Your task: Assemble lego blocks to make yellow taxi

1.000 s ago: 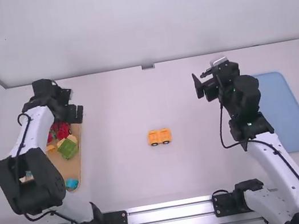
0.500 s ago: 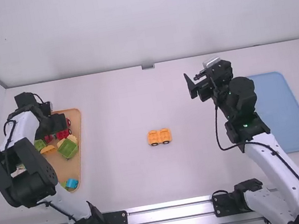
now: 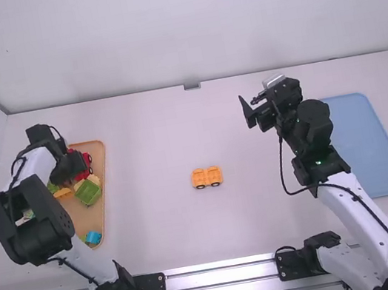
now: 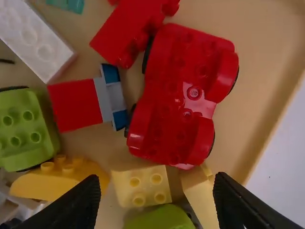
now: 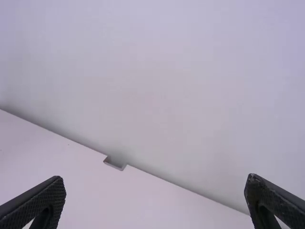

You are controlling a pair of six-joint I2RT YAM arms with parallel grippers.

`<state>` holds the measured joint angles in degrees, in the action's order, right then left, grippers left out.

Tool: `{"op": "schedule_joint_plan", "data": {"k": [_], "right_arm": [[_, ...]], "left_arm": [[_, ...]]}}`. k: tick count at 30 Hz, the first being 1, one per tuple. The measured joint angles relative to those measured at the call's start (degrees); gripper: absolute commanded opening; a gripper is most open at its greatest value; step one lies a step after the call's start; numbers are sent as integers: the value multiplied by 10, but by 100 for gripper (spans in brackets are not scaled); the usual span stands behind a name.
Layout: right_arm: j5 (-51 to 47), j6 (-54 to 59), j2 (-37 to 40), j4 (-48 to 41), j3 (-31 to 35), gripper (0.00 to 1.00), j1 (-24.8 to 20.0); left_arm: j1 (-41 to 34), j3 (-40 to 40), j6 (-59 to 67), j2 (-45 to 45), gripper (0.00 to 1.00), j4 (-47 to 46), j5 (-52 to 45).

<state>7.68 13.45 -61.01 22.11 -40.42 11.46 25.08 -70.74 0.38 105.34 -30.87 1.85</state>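
- Left fingers [image 3: 77, 164]: partly open, empty, over the tan tray [image 3: 80, 216].
- Between their tips: a pale yellow block [image 4: 142, 185]; beside one tip, a yellow curved block [image 4: 57, 183].
- Farther out from them: the red car base [image 4: 178, 95].
- Right fingers [image 3: 249, 114]: wide open, empty, above the counter [image 3: 148, 138].
- Between both pairs, nearer the arm bases: the yellow car base [image 3: 206, 177].
- Right of the right fingers: the blue tray [image 3: 370, 144].

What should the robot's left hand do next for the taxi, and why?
I'd ease the left gripper down toward the pale yellow block. Its open fingers frame that block, and the orange-yellow wheeled base sits by itself, away from the loose pieces, so it probably needs a yellow part.
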Motion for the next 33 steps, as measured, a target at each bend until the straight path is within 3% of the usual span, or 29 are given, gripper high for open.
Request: {"op": "schedule_joint_plan", "data": {"k": [16, 33], "right_arm": [[-2, 1, 0, 0, 0, 99, 13], [0, 1, 0, 19, 0, 99, 13]], "left_arm": [[2, 69, 29, 0, 57, 106, -39], [-1, 70, 4, 0, 57, 7, -66]]}}
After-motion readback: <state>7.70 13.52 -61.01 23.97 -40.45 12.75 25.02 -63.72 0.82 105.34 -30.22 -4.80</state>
